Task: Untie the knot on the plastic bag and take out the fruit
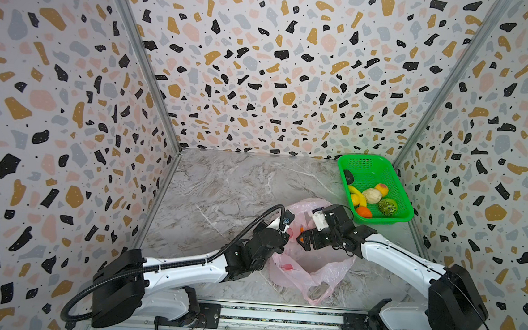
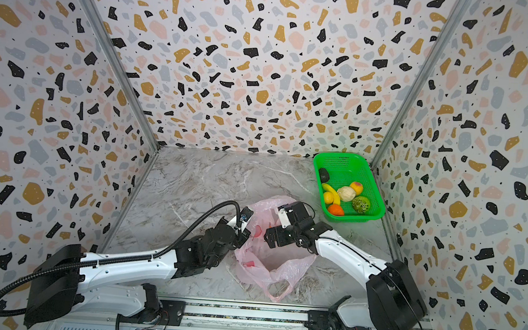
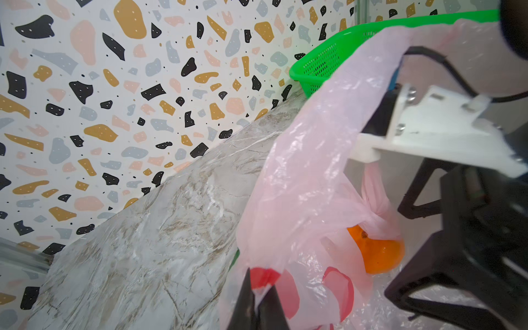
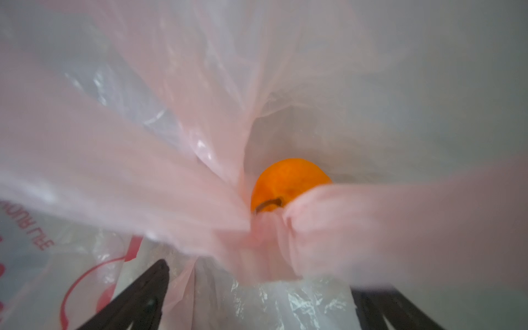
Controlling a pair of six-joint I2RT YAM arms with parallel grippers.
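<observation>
Fruit [image 1: 371, 195] mostly lies in the green basket [image 1: 369, 158]: banana, peach, beige lump, green ball and more. One orange [image 4: 288, 180] is inside the plastic bag [image 1: 309, 272], which sags mid-table with its mouth open. A knot [image 3: 377, 211] of twisted film sits just beside it. The left gripper [image 3: 261, 281] is pinched together on the bag's film. The right gripper [image 4: 258, 277], jaws wide apart, points at the orange, seemingly the last piece to lift out.

Pink translucent plastic bag [image 1: 310, 274] w/ red print lies crumpled front-centre, far side raised. Knot [image 3: 375, 213] is a small twisted lump, tied, touching one orange [image 3: 377, 254] inside the bag. Other fruit [image 1: 371, 196] sits in green basket [image 1: 369, 166], back right.
</observation>
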